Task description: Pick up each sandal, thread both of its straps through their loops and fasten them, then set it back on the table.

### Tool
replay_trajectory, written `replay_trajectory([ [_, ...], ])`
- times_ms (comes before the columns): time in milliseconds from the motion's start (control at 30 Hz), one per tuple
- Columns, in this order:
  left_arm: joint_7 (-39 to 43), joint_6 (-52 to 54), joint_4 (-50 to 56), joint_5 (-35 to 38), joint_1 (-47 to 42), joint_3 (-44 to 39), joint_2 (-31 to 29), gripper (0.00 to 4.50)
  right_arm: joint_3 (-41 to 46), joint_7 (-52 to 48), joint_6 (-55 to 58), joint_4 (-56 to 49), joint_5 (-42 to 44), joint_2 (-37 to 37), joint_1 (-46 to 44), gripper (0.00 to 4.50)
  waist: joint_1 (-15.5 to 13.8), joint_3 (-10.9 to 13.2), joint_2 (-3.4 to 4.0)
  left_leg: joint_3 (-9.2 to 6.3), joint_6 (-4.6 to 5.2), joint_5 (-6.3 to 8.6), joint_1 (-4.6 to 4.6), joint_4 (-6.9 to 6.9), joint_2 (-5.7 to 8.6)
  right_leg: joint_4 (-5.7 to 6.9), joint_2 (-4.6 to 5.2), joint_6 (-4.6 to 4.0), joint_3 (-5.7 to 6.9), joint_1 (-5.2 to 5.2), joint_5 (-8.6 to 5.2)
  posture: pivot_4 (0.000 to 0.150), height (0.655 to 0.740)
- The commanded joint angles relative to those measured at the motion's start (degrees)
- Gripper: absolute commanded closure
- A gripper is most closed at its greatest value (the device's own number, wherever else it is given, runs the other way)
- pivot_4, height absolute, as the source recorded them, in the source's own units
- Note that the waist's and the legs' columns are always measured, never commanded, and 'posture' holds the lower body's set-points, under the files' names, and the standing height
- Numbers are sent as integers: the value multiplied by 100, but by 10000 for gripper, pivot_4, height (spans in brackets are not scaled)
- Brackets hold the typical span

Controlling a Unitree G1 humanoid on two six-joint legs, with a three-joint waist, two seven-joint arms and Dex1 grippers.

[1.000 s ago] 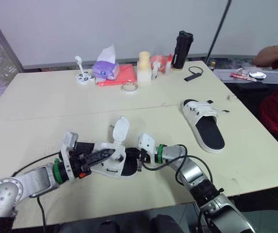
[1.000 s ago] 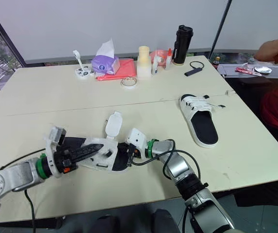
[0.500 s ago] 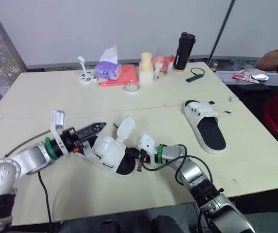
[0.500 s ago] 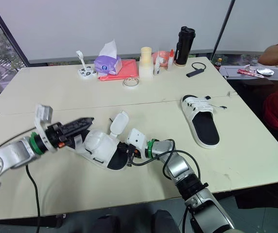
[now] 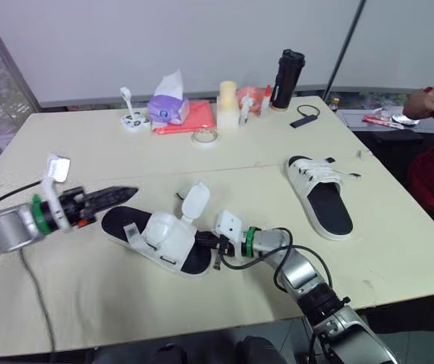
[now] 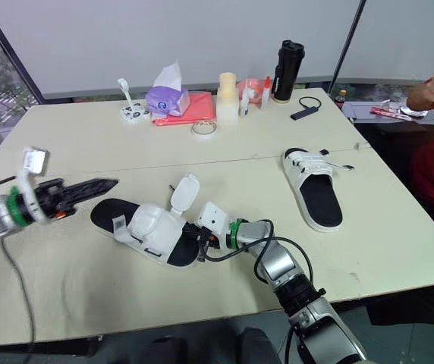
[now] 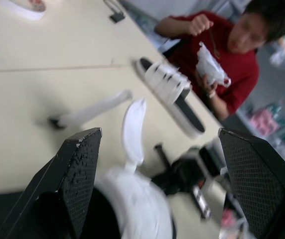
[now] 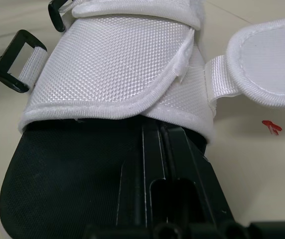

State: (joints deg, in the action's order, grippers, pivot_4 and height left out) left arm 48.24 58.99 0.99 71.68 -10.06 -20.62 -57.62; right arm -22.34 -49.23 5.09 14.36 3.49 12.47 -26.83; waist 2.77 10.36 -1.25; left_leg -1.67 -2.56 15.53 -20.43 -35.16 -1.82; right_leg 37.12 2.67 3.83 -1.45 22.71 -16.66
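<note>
1. Head view: the near sandal (image 5: pixel 164 236) lies flat on the table (image 5: pixel 73 144) with its black footbed up. Its white upper is closed over the front half, and one loose strap (image 5: pixel 190 202) stands up above it.
2. The left gripper (image 5: pixel 118 195) hovers just beside the near sandal's heel end, apart from it, with its tips pointing along the table toward the sandal.
3. The right gripper (image 5: pixel 211 244) sits at the near sandal's toe end, touching it.
4. A second sandal (image 5: pixel 322 193) lies well apart from the near sandal, on the right arm's side. A tissue pack (image 5: pixel 168 106) and a black bottle (image 5: pixel 285 78) stand far beyond the near sandal.
5. Left wrist view: the left fingers (image 7: pixel 75 184) stand wide apart with nothing between them. The near sandal's white upper and upright strap lie ahead of them, and a person in a red top (image 7: pixel 217 59) sits farther off than the near sandal.
6. Right wrist view: the right fingers (image 8: pixel 152 184) are pressed together side by side with no gap and nothing seen clamped between them. They lie on the near sandal's black footbed with their tips at the edge of the white upper.
7. Two black loops (image 8: pixel 15 62) hang at one side of the near sandal's upper. The loose strap is at the other side, not passed through them.
</note>
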Motion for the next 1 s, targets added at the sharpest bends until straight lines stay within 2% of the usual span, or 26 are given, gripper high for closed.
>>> replay_trajectory([
  [33,216,174,558,-45,745,-375,53,6397,-84,74,372,425,-278,217,322,45000,-23,1,-11,0,0,0,0,1,-4,0,11,1,-2,-1,-1,1500,7400],
  [133,-49,156,740,21,1348,-659,449,6397,-110,63,381,424,-281,189,330,45000,-43,2,-14,-13,-2,-1,-1,-1,-8,-5,19,-4,2,-4,-3,1500,7400],
  [333,-470,-47,1020,-182,1673,-745,1058,6397,-150,-42,327,577,-293,171,163,45000,-43,-6,-27,-18,-15,-7,-2,-2,-7,-11,27,-6,3,-6,-4,1500,7400],
  [567,-988,-318,1138,-445,1513,-652,1630,6397,-167,-99,289,671,-302,145,77,45000,-36,-18,-45,-17,-16,-8,-4,0,-8,-11,26,-6,4,-7,-3,1500,7400],
  [833,-1220,-337,1014,-458,1128,-623,1905,6397,-187,-103,322,572,-304,154,163,45000,-37,-24,-49,-17,-16,-8,-4,0,-7,-11,24,-7,4,-7,-3,1500,7400],
  [1000,-1326,-408,793,-705,779,-410,2065,6397,-191,-83,337,548,-311,149,190,45000,-35,-26,-50,-17,-16,-9,-3,0,-5,-11,22,-5,5,-9,-2,1500,7400],
])
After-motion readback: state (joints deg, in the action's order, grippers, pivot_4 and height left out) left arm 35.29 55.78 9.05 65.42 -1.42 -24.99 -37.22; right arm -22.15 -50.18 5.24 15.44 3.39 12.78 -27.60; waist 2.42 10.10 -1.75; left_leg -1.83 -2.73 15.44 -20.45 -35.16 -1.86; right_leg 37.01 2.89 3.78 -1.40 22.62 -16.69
